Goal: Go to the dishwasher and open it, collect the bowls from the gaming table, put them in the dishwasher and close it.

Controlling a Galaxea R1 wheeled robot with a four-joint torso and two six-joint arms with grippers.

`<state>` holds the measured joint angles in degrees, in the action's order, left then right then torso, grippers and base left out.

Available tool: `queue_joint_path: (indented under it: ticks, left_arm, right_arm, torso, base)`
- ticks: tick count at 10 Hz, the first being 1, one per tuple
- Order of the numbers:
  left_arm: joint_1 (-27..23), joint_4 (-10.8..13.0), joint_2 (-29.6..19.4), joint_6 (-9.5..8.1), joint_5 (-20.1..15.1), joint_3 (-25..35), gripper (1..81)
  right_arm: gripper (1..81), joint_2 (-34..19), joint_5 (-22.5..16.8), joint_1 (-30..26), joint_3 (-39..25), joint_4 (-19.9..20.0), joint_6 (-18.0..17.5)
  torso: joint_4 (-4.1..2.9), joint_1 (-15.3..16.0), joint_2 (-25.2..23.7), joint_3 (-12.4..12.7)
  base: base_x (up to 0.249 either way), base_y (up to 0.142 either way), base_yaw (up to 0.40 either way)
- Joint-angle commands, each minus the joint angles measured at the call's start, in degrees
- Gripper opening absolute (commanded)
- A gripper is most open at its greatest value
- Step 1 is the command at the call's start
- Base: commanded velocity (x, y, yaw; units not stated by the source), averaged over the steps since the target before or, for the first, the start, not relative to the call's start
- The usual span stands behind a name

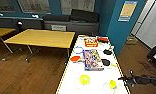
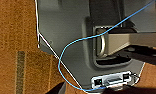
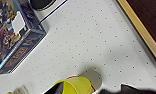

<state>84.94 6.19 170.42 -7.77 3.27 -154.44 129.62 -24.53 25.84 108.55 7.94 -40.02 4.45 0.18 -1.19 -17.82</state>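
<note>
White table (image 1: 94, 75) under me | yellow bowls on it at 6 (image 1: 84, 79) and 5 o'clock (image 1: 112, 84) | my right pincer (image 1: 124, 79) just beside the 5 o'clock bowl, opening impossible to tell | game box (image 1: 92, 59) at centre

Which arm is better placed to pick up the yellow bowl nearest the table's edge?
Right, probably. The right gripper hovers at the white table's edge beside the yellow bowl. The left wrist view faces the robot's base and floor.
</note>
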Motion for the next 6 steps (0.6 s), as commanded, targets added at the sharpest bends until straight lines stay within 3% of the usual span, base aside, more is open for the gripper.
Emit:
queue_joint_path:
  ticks: [1,6]
  left_arm:
    - [-0.52,-0.48,-0.43,-0.14,-3.88,0.02,81.1]
    - [-0.52,-1.18,-0.35,-0.06,-3.97,0.02,81.1]
  right_arm:
    - [81.1,0.13,-2.28,-6.54,1.48,1.29,-0.23]
    - [81.1,0.93,-2.02,-4.44,2.19,1.03,-0.14]
  torso:
    - [0.00,0.00,0.00,0.00]
    - [0.00,0.00,0.00,0.00]
  base:
    - [0.000,0.000,0.000]
    - [0.000,0.000,0.000]
